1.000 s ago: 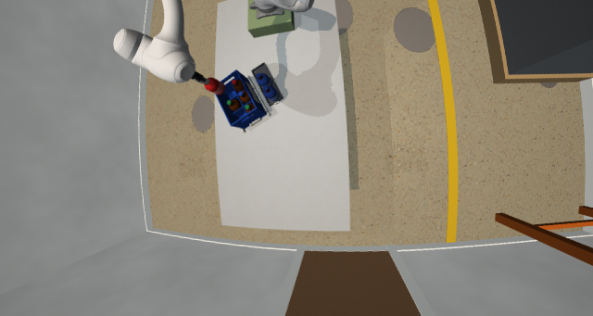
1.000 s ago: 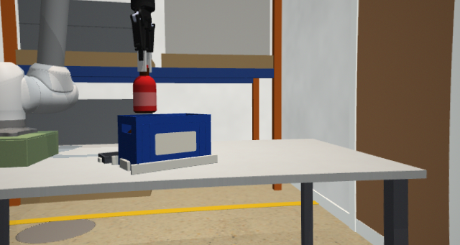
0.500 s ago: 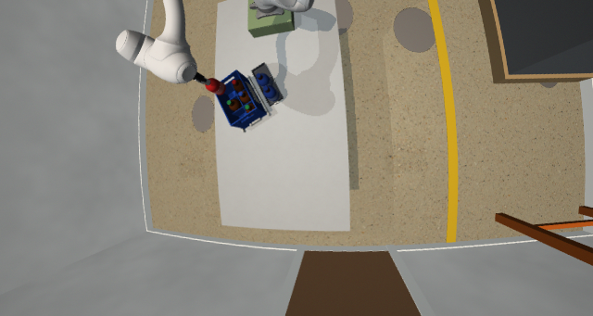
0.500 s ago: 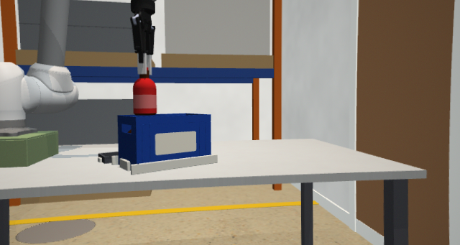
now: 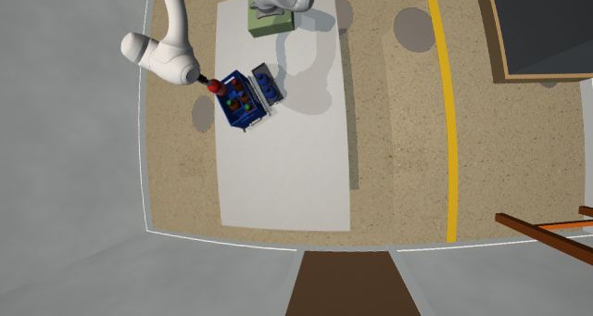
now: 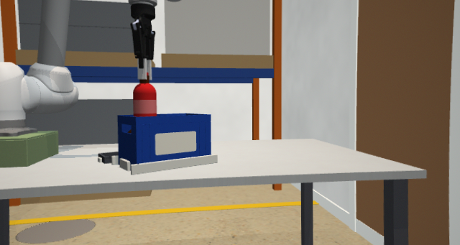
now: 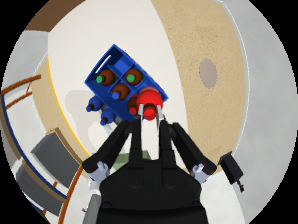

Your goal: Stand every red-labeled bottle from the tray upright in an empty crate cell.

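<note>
My gripper (image 5: pixel 204 80) (image 6: pixel 144 73) (image 7: pixel 149 110) is shut on the neck of a red-labeled bottle (image 5: pixel 215 86) (image 6: pixel 144 99) (image 7: pixel 149 97). The bottle hangs upright, its base about level with the rim of the blue crate (image 6: pixel 203 130) (image 7: pixel 101 90) in the exterior view. It is over the crate's corner area; the cell below it is hidden. In the crate stand a red-capped bottle (image 5: pixel 237 85) (image 7: pixel 133 104), a blue-capped bottle (image 5: pixel 244 96) (image 7: pixel 119 92) and two green-capped bottles. The dark tray (image 5: pixel 259 69) beside the crate holds two blue bottles, one (image 5: pixel 263 79) (image 7: pixel 93 104) near the other (image 5: pixel 270 92) (image 7: pixel 107 117).
Light rails (image 6: pixel 172 164) run along the crate's foot on the white table (image 5: pixel 287 177) (image 6: pixel 287 159). The crate's walls and dividers surround its cells. The arm's green base block (image 5: pixel 271 25) (image 6: pixel 26 148) stands on the same table.
</note>
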`<state>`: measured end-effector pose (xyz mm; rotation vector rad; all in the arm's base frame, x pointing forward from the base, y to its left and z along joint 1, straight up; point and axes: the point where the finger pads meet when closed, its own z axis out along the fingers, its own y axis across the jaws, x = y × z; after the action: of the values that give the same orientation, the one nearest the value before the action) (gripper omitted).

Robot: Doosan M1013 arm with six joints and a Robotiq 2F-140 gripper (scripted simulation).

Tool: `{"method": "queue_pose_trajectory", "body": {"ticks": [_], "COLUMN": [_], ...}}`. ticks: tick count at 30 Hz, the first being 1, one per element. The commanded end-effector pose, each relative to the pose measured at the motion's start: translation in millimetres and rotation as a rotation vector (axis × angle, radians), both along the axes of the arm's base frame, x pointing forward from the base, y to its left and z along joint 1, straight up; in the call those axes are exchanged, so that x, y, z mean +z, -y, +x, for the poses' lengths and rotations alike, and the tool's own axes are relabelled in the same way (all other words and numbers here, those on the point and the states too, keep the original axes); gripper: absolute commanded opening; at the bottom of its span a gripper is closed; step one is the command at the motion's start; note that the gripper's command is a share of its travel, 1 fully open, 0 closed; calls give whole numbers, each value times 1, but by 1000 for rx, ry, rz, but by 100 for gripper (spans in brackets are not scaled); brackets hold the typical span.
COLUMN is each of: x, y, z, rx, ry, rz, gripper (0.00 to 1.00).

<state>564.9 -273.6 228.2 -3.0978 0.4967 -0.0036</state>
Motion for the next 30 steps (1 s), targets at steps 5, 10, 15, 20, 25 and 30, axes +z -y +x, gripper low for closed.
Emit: {"method": "queue_pose_trajectory", "body": {"ticks": [5, 10, 15, 20, 25, 30], "x": [-5, -10, -12, -13, -14, -14], "y": [0, 0, 0, 0, 0, 0], "z": [0, 0, 0, 0, 0, 0], "rx": [0, 0, 0, 0, 0, 0], "ry": [0, 0, 0, 0, 0, 0], "rz": [0, 0, 0, 0, 0, 0], "gripper": [0, 0, 0, 0, 0, 0]}}
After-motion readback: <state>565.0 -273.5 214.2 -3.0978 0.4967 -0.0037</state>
